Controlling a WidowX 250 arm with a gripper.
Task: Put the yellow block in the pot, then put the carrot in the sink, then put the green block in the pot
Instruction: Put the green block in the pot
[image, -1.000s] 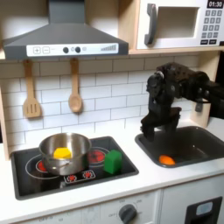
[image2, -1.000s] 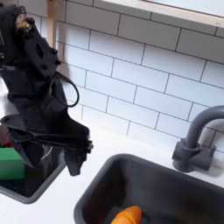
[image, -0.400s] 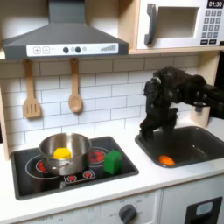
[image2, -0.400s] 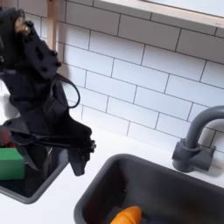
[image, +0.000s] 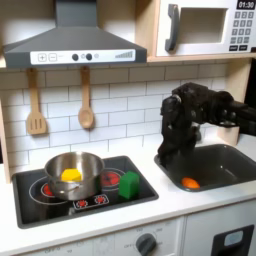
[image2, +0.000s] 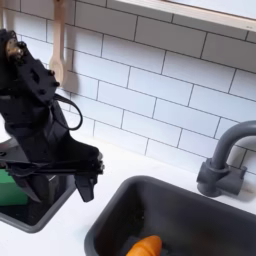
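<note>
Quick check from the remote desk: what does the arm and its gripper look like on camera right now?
The arm is matte black throughout, built of chunky boxy segments with rounded joints. Thin black cables loop along it in the second exterior view. The gripper is black too, with flat, angular fingers. No coloured markings or labels can be made out.

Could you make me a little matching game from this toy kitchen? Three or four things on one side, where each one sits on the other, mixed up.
Things:
1. yellow block
2. carrot
3. green block
4. wooden spoons

Places:
A. on the stovetop, beside the pot
B. in the sink
C. hanging on the tiled wall
D. inside the pot

Pairs: 1-D, 2-B, 3-A, 4-C
</note>
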